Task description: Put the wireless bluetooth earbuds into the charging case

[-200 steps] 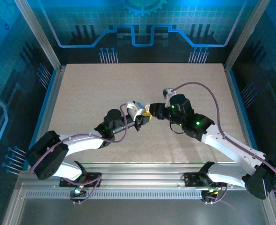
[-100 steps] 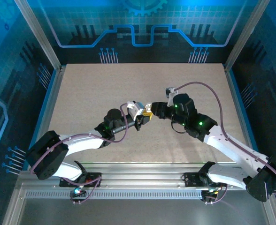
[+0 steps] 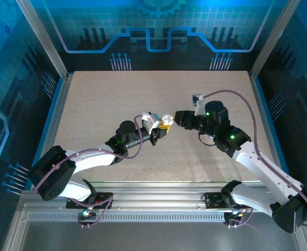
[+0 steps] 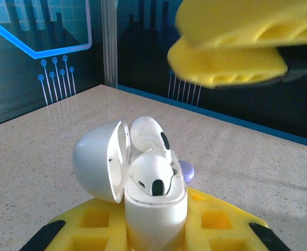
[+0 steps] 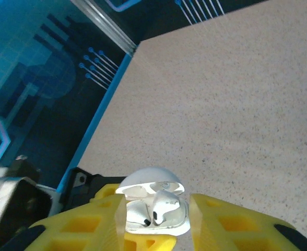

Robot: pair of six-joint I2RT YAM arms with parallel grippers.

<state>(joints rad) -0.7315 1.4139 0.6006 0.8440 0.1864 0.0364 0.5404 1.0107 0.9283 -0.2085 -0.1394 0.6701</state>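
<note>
One white charging case [image 4: 154, 212], its lid [image 4: 98, 159] open, stands clamped upright in the left gripper [image 3: 163, 127]. Both wrist views show two white earbuds [image 4: 151, 175] seated inside; the top view blurs them. The right gripper [image 3: 178, 117] hovers just beside, fingers [image 5: 237, 225] parted and empty. A lavender bit [image 4: 188, 171] behind the case is unclear.

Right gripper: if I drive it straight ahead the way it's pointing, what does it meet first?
Most likely the open charging case held by the left gripper, centred just ahead of the right gripper; the gap between them looks small from above.
</note>
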